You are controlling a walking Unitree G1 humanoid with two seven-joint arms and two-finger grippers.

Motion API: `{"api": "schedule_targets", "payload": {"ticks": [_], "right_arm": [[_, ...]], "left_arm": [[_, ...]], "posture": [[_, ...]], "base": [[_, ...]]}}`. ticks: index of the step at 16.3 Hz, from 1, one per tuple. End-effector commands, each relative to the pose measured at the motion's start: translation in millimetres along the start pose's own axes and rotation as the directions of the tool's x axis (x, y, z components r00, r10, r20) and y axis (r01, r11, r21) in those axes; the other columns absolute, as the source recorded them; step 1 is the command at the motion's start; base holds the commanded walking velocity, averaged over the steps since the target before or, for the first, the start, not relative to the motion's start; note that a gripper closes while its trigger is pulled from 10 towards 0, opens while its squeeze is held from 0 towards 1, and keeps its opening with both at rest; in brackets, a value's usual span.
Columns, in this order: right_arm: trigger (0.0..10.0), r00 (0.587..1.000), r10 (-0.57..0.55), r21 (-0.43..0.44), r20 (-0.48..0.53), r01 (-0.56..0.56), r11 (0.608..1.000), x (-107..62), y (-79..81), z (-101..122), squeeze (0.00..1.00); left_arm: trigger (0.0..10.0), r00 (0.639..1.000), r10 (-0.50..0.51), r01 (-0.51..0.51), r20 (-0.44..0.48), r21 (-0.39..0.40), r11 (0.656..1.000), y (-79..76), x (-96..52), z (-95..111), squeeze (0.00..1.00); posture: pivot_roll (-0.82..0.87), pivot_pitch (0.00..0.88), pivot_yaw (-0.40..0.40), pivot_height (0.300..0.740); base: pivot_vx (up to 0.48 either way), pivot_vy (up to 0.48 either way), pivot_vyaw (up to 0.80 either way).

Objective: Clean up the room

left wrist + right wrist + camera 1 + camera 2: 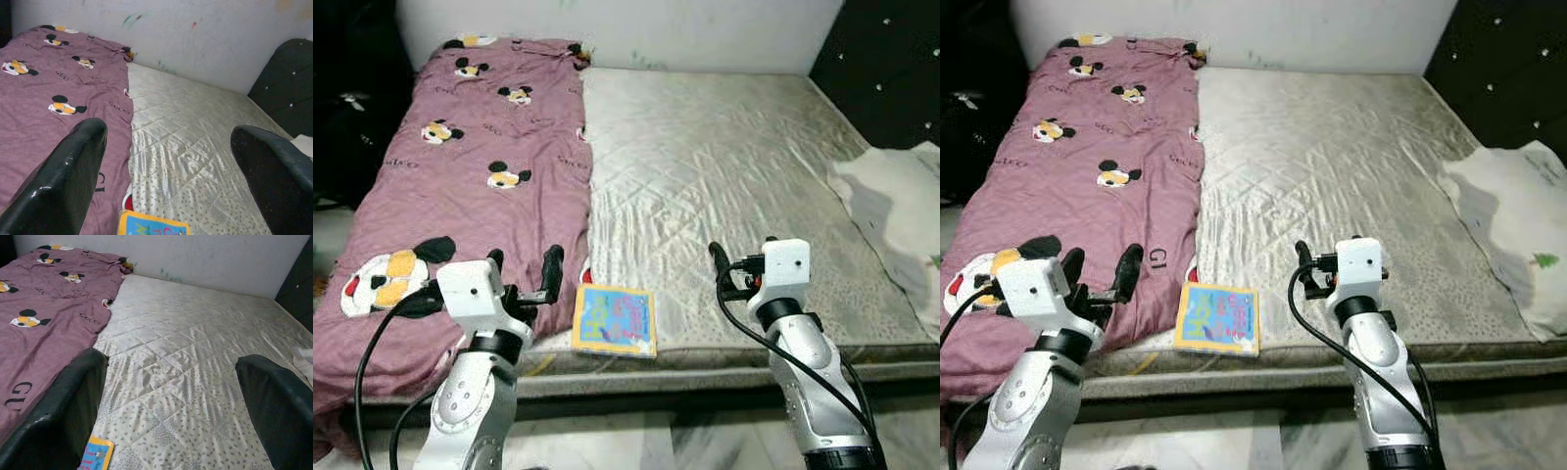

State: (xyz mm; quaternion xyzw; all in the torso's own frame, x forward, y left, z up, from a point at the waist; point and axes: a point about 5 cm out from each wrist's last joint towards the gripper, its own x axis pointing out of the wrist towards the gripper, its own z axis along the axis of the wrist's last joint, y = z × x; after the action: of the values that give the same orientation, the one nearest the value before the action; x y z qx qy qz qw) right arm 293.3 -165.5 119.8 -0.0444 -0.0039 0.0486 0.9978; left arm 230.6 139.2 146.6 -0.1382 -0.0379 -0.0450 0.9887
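You've got a colourful book (615, 320) lying flat at the near edge of the mattress (724, 166), just right of the purple cartoon-print blanket (475, 186) that covers the mattress's left side. The book sits between your two arms, nearer the left one. In the left wrist view only the book's top corner (151, 227) pokes in between the fingers; in the right wrist view you catch just a sliver of it (96, 455) next to one finger. The head views give you the whole cover, plus a crumpled white cloth (1513, 211) lying on the mattress's right side by the dark padded headboard (891, 69), which the wrist views barely show.

Left gripper (524, 266) hovers over the blanket's near edge, fingers (73, 166) spread wide, nothing between them, touching nothing you can see. Right gripper (1303, 266) hovers above the bare quilted mattress to the book's right; in its wrist view the fingers (68, 406) stand wide apart and empty. A white wall (195, 39) with small paint marks runs behind the bed.
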Motion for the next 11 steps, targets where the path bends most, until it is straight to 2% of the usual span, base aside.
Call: {"api": "schedule_targets", "payload": {"ticks": [1,2,10,11], "right_arm": [[10.0,1.000,-0.013,0.000,-0.005,0.013,1.000,-1.1,-4.8,-1.9,0.00],[10.0,1.000,-0.013,0.000,-0.003,0.013,1.000,-0.8,-4.6,-1.6,0.00],[10.0,1.000,-0.017,-0.006,-0.007,0.017,1.000,0.5,-5.5,-3.4,0.00],[10.0,1.000,-0.019,-0.003,-0.012,0.019,1.000,0.7,-5.5,-4.1,0.00]], "left_arm": [[10.0,1.000,-0.005,0.005,0.006,-0.004,1.000,-1.9,-0.5,1.6,0.00],[10.0,1.000,-0.006,0.006,0.006,-0.003,1.000,-1.9,-0.4,1.6,0.00],[10.0,1.000,0.013,-0.013,-0.005,-0.001,1.000,-0.1,2.0,0.3,0.00],[10.0,1.000,0.018,-0.018,-0.006,-0.006,1.000,0.1,2.1,0.1,0.00]], "posture": [[0.04,0.098,-0.073,0.740],[0.04,0.098,-0.073,0.740],[0.04,0.104,-0.074,0.740],[0.04,0.103,-0.072,0.740]], "base": [[0.281,0.000,-0.61],[0.281,0.000,0.00],[0.000,0.000,0.00],[0.000,0.000,-0.80]]}}
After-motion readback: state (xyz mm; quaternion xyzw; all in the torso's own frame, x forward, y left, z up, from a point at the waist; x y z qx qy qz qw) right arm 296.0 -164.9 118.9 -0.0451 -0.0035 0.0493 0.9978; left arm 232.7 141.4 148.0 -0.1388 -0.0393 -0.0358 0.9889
